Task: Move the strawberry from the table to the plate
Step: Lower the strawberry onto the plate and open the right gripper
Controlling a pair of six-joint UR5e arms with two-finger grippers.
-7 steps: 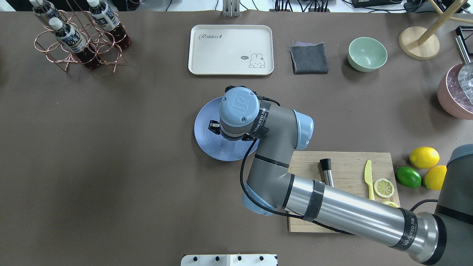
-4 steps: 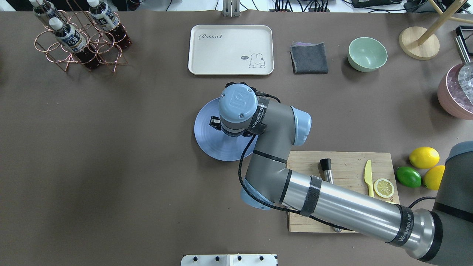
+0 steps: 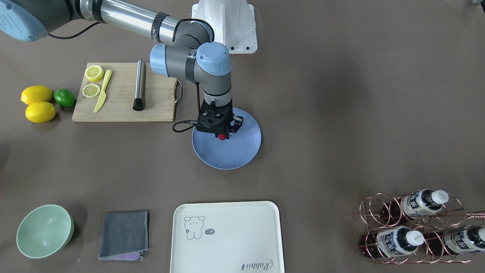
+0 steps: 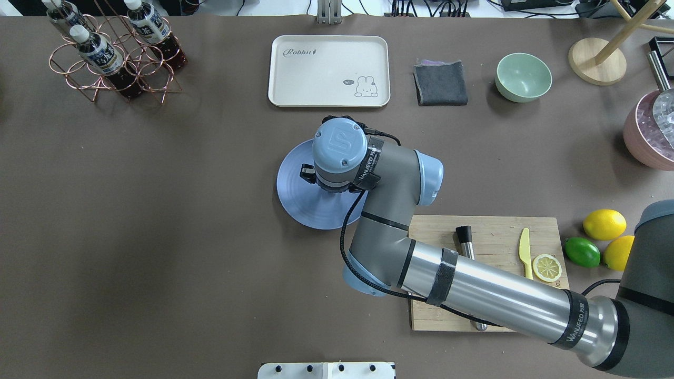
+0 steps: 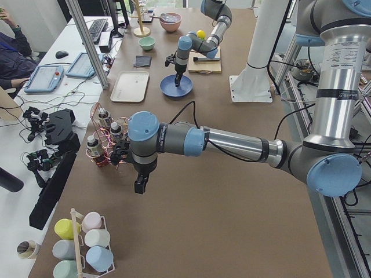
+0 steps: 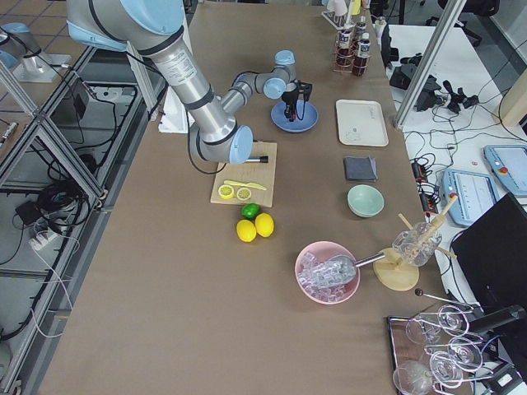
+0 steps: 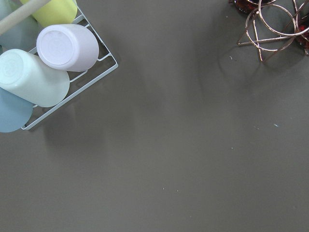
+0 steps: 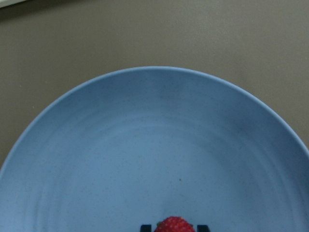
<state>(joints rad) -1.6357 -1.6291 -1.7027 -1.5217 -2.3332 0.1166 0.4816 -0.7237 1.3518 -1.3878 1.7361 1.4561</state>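
In the overhead view, the plate (image 4: 297,197) sits mid-frame, the tray (image 4: 329,63) above it, the cutting board (image 4: 495,231) lower right.

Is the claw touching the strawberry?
Touching. The right wrist view shows the strawberry wedged between the right claw's two black fingertips, over the plate.

Robotics lab: aluminium frames (image 5: 85,41), cabled desks (image 5: 74,36), tablets (image 5: 44,79).

In the exterior left view a long white desk (image 5: 72,37) sits at 10 o'clock beside a slanting silver aluminium post (image 5: 87,43). In the exterior right view, grey tiled floor (image 6: 25,313) shows at 10 o'clock.
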